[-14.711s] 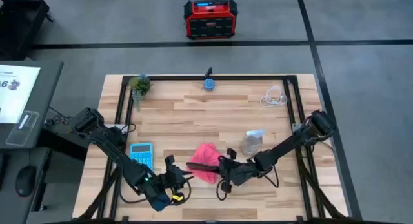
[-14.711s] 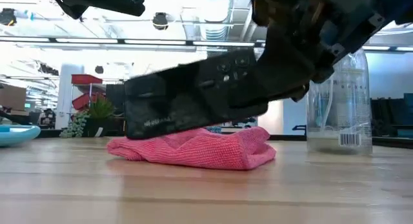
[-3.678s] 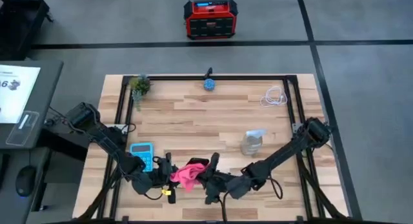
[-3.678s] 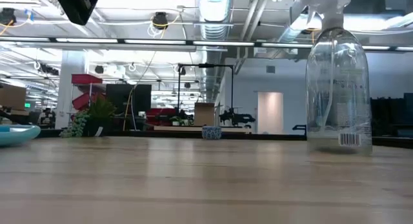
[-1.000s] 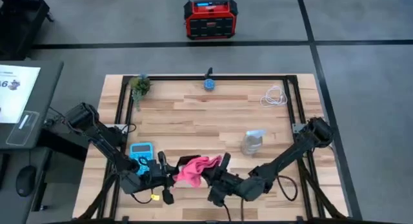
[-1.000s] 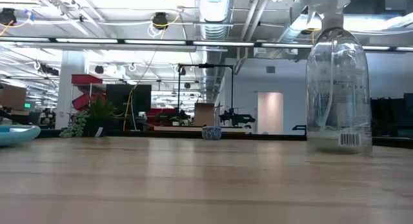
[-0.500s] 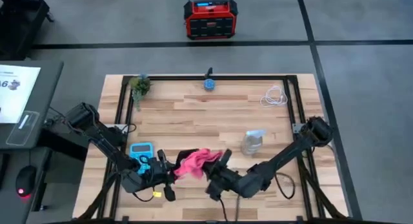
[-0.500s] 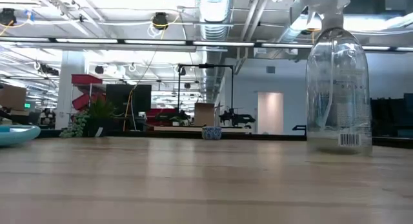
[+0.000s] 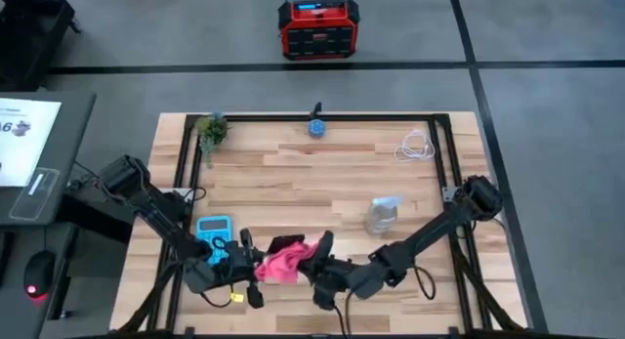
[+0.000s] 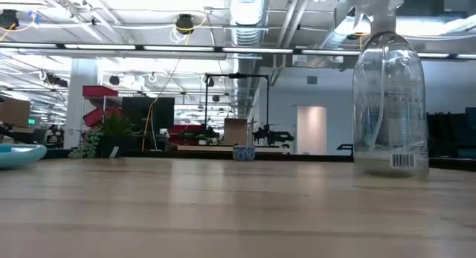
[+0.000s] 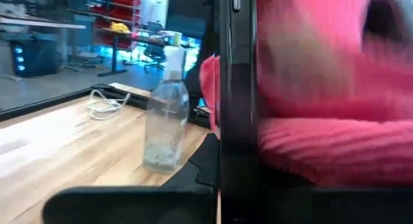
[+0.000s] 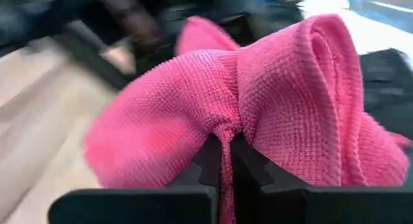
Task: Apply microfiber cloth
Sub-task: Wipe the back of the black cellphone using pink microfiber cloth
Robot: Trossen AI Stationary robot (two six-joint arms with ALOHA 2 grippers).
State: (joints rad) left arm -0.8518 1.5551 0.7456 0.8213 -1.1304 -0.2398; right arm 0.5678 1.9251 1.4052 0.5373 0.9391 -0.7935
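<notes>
Right gripper, jaws pinching the microfiber cloth, is wiping the phone that the left gripper's jaws are gripping; next, more strokes across the screen.

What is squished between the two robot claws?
The pink microfiber cloth, seen in the high view. The left claw holds up a black phone, and the right claw, pinching the cloth, presses it against the phone.
</notes>
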